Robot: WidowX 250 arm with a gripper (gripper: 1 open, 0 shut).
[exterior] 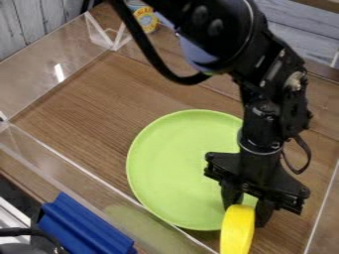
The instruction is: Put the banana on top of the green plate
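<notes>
One gripper (252, 205), pointing down, jaws clamped on the banana (237, 231), which hangs directly beneath it. One green plate (169, 169), lying on the wooden table (93, 99) just left of the gripper.

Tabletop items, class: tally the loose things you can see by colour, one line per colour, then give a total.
Yellow: 2, the banana and the yellow-labelled can at the top
Green: 1, the green plate
Blue: 1, the blue object at the bottom left
Total: 4

green plate (172, 164) bare, clear wall (54, 149) left, blue object (82, 230) below
</notes>
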